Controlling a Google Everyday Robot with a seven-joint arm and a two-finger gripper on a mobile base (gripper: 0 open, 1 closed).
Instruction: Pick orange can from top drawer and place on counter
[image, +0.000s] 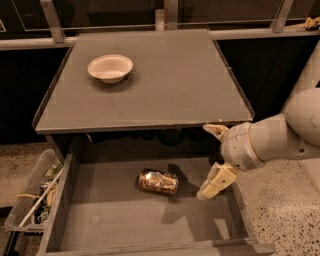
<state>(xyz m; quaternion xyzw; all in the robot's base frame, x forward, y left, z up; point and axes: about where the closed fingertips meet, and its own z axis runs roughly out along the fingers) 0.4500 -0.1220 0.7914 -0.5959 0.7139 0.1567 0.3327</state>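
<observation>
Pincer (214, 157) beside the can (158, 181) in the open drawer (125, 220)
We see the can lying on its side at lower centre, on the drawer floor; the pincer hangs just right of it — fingers spread apart, holding nothing. A white bowl (110, 67) sits upper left on the worktop (170, 90).

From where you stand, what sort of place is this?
Probably a kitchen-style corner of an office or lab: a grey counter with a white bowl on it, an open top drawer holding an orange can, and a speckled stone floor. The robot's gripper hangs open over the drawer, apart from the can.
</observation>
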